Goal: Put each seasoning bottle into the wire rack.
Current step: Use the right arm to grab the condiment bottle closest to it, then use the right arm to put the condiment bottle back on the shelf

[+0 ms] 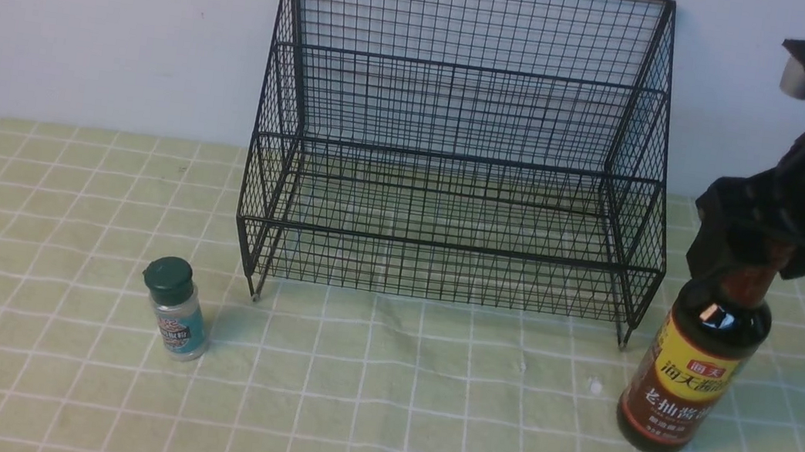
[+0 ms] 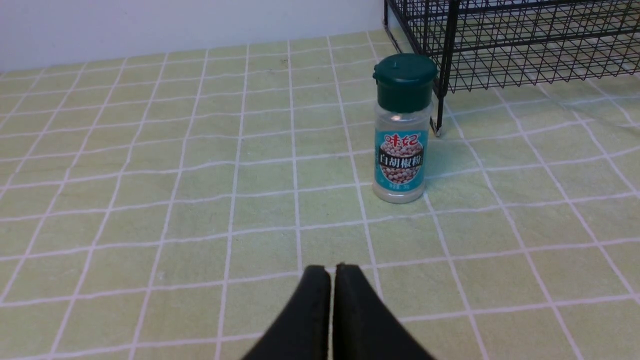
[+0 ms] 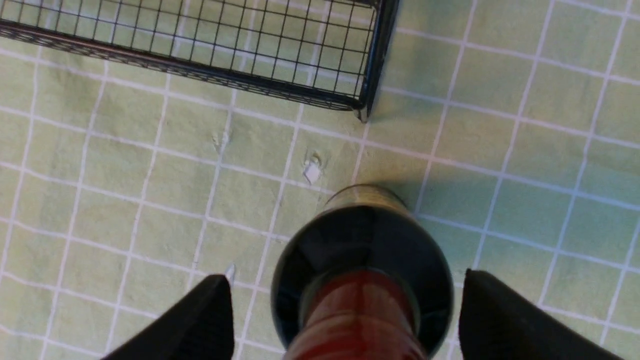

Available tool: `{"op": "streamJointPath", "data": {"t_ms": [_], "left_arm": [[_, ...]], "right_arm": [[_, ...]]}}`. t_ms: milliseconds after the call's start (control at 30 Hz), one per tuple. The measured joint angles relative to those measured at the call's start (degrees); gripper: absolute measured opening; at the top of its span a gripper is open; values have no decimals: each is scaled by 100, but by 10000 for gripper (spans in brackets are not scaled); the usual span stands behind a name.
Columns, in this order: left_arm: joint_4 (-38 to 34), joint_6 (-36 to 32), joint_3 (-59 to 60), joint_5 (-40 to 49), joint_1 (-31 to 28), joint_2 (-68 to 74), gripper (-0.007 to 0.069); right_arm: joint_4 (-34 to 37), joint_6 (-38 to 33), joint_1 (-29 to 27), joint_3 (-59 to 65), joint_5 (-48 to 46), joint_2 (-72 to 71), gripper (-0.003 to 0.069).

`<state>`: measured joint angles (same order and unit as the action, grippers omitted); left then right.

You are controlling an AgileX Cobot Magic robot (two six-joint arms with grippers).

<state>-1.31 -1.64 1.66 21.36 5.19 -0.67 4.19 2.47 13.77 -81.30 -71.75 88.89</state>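
Right gripper (image 3: 345, 277) spread wide astride soy-sauce bottle (image 3: 360, 240) neck, left gripper (image 2: 332, 270) closed, empty

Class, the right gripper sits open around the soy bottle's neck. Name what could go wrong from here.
1. The right gripper straddles only the narrow neck of the tall soy bottle; gripped that high, it may swing or tip.
2. The rack has a front rail between bottle and shelf; a low lift could hit it.
3. The shaker stands close to the rack's foot, leaving the shut left gripper little room.
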Motion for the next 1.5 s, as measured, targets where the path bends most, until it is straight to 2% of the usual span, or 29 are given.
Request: {"op": "streamJointPath", "data": {"t_ms": [67, 133, 267, 667, 900, 1167, 1300, 1500], "left_arm": [[0, 0, 0, 0, 0, 0, -6], [0, 0, 0, 0, 0, 0, -6], [0, 0, 0, 0, 0, 0, -6], [0, 0, 0, 5, 0, 0, -6], [0, 0, 0, 5, 0, 0, -6], [0, 0, 0, 5, 0, 0, -6], [0, 0, 0, 5, 0, 0, -6], [0, 0, 0, 5, 0, 0, -6]], "right_arm": [[-116, 0, 0, 0, 0, 0, 516], [-184, -25, 0, 0, 0, 0, 451], [-133, -217, 0, 0, 6, 0, 265], [-158, -319, 0, -200, -217, -312, 272], [-159, -353, 0, -855, -359, -1009, 272], [-153, -485, 0, -1863, -503, -1057, 272], [-17, -606, 0, -2137, -515, -936, 272], [602, -921, 0, -2189, -130, -398, 272]]}}
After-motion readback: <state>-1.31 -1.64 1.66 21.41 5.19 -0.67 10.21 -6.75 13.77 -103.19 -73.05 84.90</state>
